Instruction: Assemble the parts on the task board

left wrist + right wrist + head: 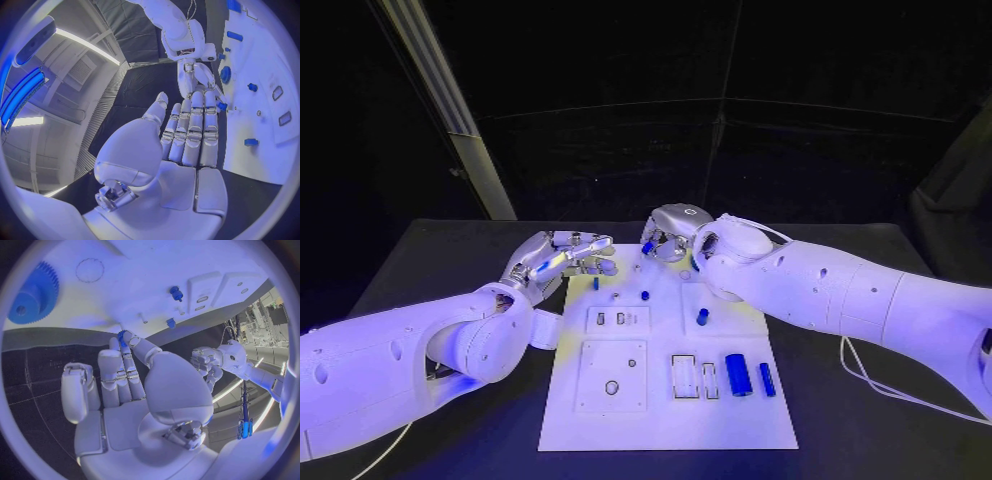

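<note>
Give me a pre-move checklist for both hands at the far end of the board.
1. Left hand empty: ok; fingers extended, nothing in the palm.
2. Right hand holding the small blue piece at its fingertips: ok.
3. Hands apart from each other: ok, a gap shows in the head view.
4. Task board flat on the table: ok.
5. Blue gear clear of the right hand: ok.
6. Two blue cylinders lying on the near part of the board, away from both hands: ok.
</note>
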Tool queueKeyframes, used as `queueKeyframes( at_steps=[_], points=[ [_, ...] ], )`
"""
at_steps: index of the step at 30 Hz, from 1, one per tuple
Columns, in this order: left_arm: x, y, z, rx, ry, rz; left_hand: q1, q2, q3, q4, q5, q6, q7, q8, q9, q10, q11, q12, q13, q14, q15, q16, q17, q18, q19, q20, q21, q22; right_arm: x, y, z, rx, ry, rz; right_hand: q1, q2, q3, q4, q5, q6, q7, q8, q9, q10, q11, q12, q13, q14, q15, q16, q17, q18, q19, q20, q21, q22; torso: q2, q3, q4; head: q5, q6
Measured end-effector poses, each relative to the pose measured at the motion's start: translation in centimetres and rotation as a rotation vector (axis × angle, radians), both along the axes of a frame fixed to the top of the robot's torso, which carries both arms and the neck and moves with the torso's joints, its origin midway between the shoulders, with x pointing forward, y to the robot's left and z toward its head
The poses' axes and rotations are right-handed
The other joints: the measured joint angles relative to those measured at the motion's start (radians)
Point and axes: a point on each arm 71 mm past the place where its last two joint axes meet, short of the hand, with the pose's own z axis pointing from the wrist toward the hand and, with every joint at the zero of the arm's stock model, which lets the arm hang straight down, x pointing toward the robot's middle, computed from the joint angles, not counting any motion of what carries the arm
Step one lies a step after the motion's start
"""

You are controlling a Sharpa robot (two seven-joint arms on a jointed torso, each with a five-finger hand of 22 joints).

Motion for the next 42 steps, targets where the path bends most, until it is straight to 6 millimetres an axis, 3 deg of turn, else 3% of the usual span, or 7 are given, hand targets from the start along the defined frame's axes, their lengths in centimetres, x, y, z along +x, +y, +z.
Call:
queueKeyframes(
  at_steps=[30,35,38,42],
  points=[
    [-0.1,-0.1,0.2,-0.002,-0.002,-0.005,0.000,0.000,0.001,-0.007,0.000,0.000,0.000,-0.004,0.000,0.000,0.000,0.000,0.000,0.000,0.000,0.000,0.002,0.000,0.000,0.000,0.000,-0.001,0.7,1.2,-0.4,-0.037,0.010,-0.010,-0.012,-0.012,0.003,0.003,0.000,0.000,0.000,-0.002,0.000,-0.011,0.003,0.000,-0.002,-0.008,0.000,-0.006,-0.037,0.000,0.000,0.000,0.000,0.000,0.000,-0.0001,-0.0008,0.004,-0.012],
    [0.0,-0.1,0.2,-0.002,-0.002,-0.004,0.000,0.000,0.001,-0.007,0.000,0.000,0.000,-0.004,0.000,0.000,0.000,0.000,0.000,0.000,0.000,0.000,0.002,0.000,0.000,0.000,0.000,-0.001,0.8,1.2,-0.4,-0.044,0.013,-0.015,-0.022,-0.022,0.005,0.001,-0.005,-0.006,0.005,-0.008,-0.001,-0.045,0.012,0.000,-0.003,-0.022,0.004,-0.039,-0.089,0.000,-0.010,0.001,-0.012,0.000,0.000,-0.0003,-0.0009,0.004,-0.014],
    [0.0,-0.1,0.2,-0.001,-0.002,-0.004,0.000,0.000,0.001,-0.007,0.000,0.000,0.000,-0.004,0.000,0.000,0.000,0.000,0.000,0.000,0.000,0.000,0.001,0.000,0.000,0.000,0.000,-0.001,0.8,1.1,-0.4,-0.046,0.013,-0.020,-0.030,-0.030,0.005,0.001,-0.005,-0.018,0.018,-0.007,-0.005,-0.077,0.018,0.000,-0.004,-0.035,0.013,-0.072,-0.144,0.000,-0.035,0.006,-0.031,0.000,0.000,-0.0003,-0.0015,0.004,-0.014],
    [0.0,-0.1,0.2,-0.001,-0.002,-0.004,0.000,0.000,0.001,-0.007,0.000,0.000,0.000,-0.004,0.000,0.000,0.000,0.000,0.000,0.000,0.000,0.000,0.001,0.000,0.000,0.000,0.000,-0.001,0.9,1.1,-0.4,-0.046,0.011,-0.022,-0.026,-0.054,-0.007,-0.008,-0.012,-0.066,0.024,-0.007,-0.012,-0.145,0.028,0.000,-0.004,-0.051,0.022,-0.124,-0.224,0.000,-0.070,0.014,-0.058,-0.021,0.000,-0.0003,-0.0019,0.003,-0.014]
  ],
)
